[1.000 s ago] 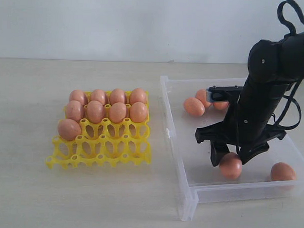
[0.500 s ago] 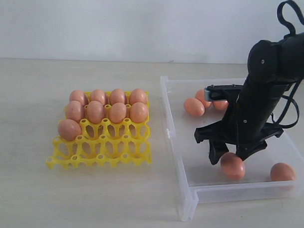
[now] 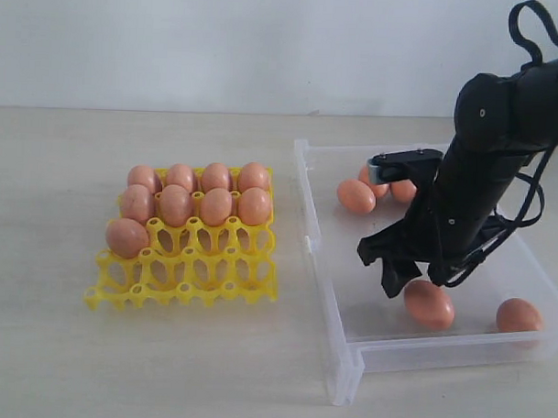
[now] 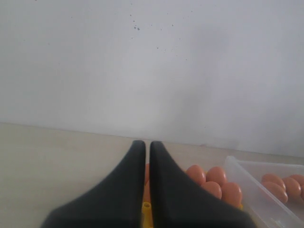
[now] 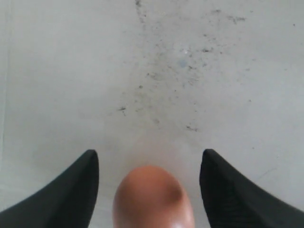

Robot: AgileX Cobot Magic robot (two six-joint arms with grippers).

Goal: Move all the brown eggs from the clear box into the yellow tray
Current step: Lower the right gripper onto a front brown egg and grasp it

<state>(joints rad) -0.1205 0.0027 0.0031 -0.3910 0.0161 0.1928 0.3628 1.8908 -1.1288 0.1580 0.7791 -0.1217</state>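
Eggs [image 3: 216, 207] of one kind, smooth, orange-brown and oval, sit in two places on the pale counter [image 3: 163, 370]. Nine rest in the yellow tray [image 3: 185, 281], a bright square lattice of open cups. Four fill its 12 o'clock row, four fill the next row, and one stands alone at the 9 o'clock end of the third row. The cups toward 6 o'clock show bare lattice.

At 3 o'clock of the tray lies the clear box [image 3: 345, 363], near it but apart. It is shallow, low-walled and see-through, and the right wrist view shows dark specks on its floor. At least four eggs cluster toward its 12 o'clock wall, two of them partly hidden by the black arm [image 3: 487, 152]. Another egg [image 3: 518, 315] lies in the 5 o'clock corner.

One more egg [image 3: 429, 303] lies near the 6 o'clock wall, under the right claw [image 3: 426, 280]. The claw's fingers [image 5: 57, 199] stand wide apart on either side of this egg. Box floor shows between the egg and each finger, so nothing is clamped. Close up, the egg looks glossy, with a darker patch near its tip.

The left claw [image 4: 143, 147] has its fingers pressed together on nothing. It hangs high over the counter, with eggs and the box beyond it.
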